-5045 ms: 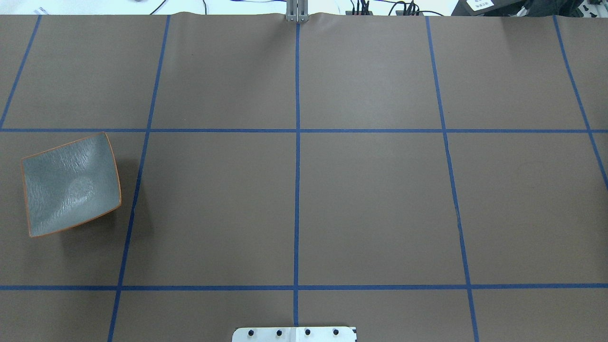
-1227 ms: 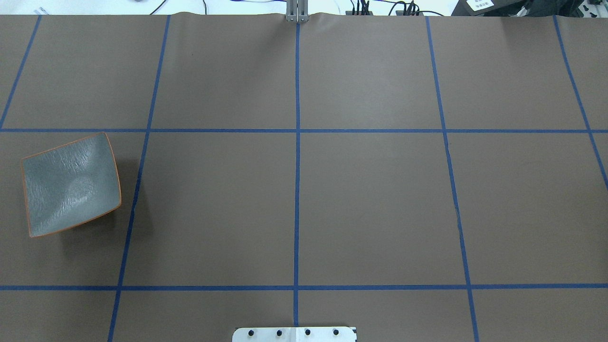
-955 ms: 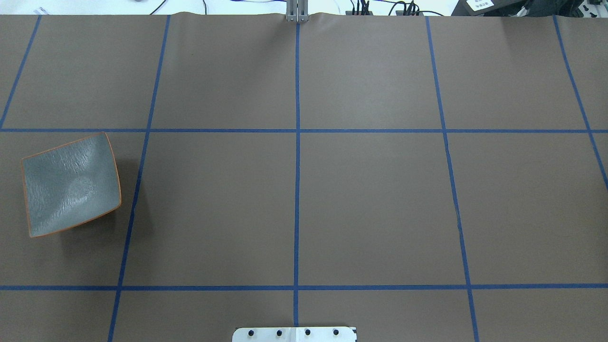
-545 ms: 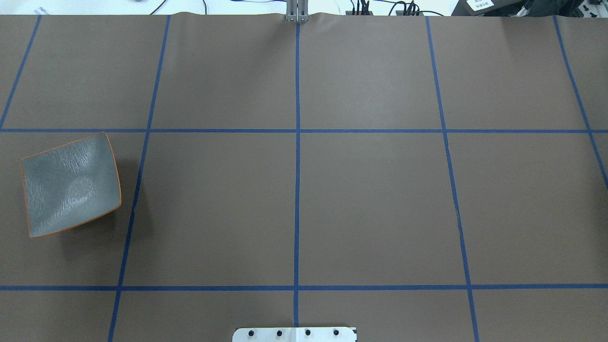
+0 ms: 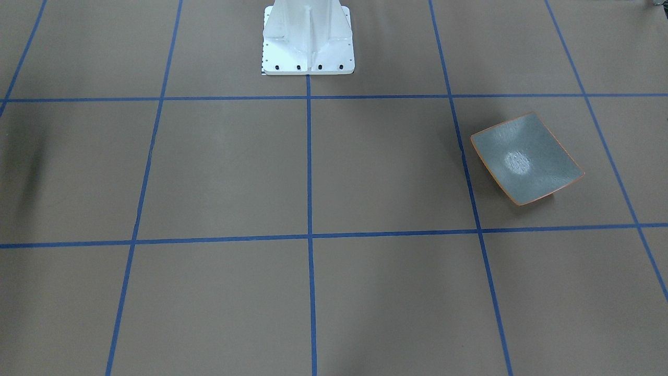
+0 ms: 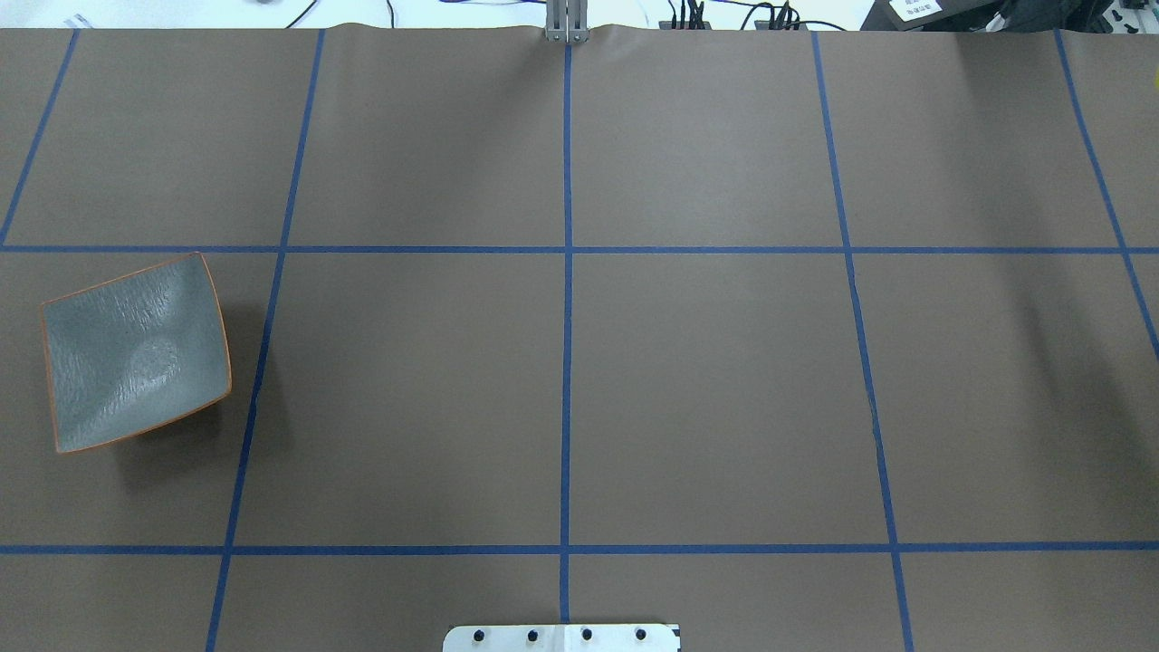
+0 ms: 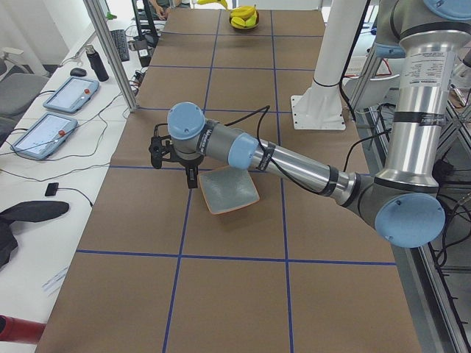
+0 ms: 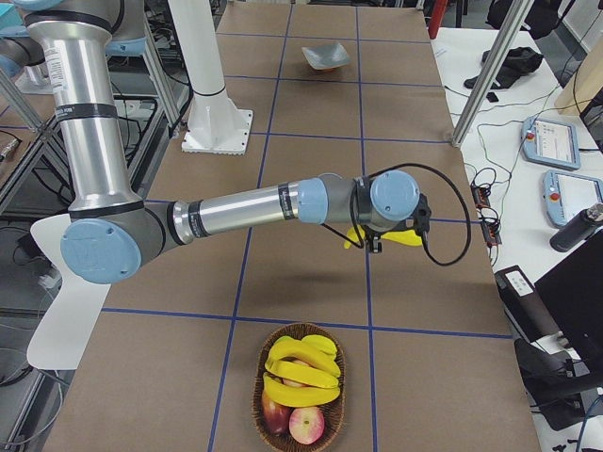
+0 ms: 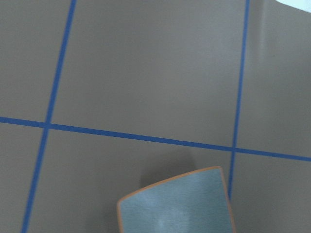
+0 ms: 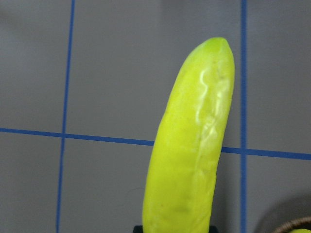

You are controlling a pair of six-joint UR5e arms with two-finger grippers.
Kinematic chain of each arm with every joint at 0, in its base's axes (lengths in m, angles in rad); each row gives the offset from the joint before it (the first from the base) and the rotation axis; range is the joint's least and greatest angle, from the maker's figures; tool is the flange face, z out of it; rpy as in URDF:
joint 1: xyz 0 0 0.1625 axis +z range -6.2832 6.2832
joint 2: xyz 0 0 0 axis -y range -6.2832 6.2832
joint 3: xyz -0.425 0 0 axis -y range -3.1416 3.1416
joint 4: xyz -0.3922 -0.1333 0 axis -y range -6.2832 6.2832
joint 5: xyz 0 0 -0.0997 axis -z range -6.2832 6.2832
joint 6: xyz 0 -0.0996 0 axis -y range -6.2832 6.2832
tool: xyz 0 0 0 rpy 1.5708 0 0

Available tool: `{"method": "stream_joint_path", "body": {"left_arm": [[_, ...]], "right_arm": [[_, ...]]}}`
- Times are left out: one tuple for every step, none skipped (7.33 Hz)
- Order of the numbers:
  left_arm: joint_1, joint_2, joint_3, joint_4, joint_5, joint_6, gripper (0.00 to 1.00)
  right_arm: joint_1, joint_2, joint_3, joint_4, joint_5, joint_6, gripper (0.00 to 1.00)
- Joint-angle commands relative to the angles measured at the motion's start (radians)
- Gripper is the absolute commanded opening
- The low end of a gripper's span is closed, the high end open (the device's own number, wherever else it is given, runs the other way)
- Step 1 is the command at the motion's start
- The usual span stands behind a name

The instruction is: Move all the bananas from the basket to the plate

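- right gripper (image 8: 377, 241): clamped on the pale banana (image 10: 194, 145). In the wrist view the banana juts straight out from the jaws, and it hangs in the air above the table (image 6: 724, 362).
- Held banana is lemon-yellow and nearly straight, with its middle over a blue tape line.
- basket (image 8: 256, 400): nearest in the right-end view, on the table just on the near side of the right gripper. It holds three deeper-yellow bananas (image 8: 301, 372) on top of some red-and-yellow round fruit (image 8: 292, 424).
- pedestal (image 5: 308, 36): white, mid-table on the robot's edge.
- plate (image 6: 136, 353): far end on the robot's left, well apart from the basket, nothing on it.
- left gripper (image 7: 190, 175): hovers just beside the plate on the operators' side. Can't tell how wide it is. Its wrist camera shows only table and the plate's edge.
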Motion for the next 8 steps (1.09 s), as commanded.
{"method": "stream_joint_path", "body": {"left_arm": [[0.145, -0.151, 0.002, -0.007, -0.050, -0.190, 0.99], [0.217, -0.237, 0.005, -0.009, -0.052, -0.304, 0.99], [0.310, -0.294, 0.005, -0.026, -0.050, -0.404, 0.99], [0.340, -0.343, 0.020, -0.070, -0.047, -0.513, 0.99], [0.360, -0.364, 0.051, -0.152, -0.043, -0.539, 0.99], [0.376, -0.382, 0.089, -0.223, -0.015, -0.549, 0.99], [0.389, -0.399, 0.131, -0.274, -0.011, -0.559, 0.99], [0.402, -0.423, 0.154, -0.323, -0.011, -0.578, 0.99]], "right_arm": [[-0.168, 0.062, 0.110, 0.128, 0.012, 0.304, 0.00], [-0.248, 0.119, 0.122, 0.183, 0.007, 0.480, 0.00], [-0.314, 0.161, 0.124, 0.249, 0.004, 0.629, 0.00], [-0.368, 0.199, 0.122, 0.318, -0.017, 0.764, 0.00], [-0.414, 0.224, 0.124, 0.387, -0.060, 0.883, 0.00], [-0.480, 0.253, 0.125, 0.449, -0.152, 0.978, 0.00], [-0.556, 0.273, 0.122, 0.507, -0.227, 1.050, 0.00], [-0.589, 0.285, 0.122, 0.552, -0.247, 1.084, 0.00]]}}
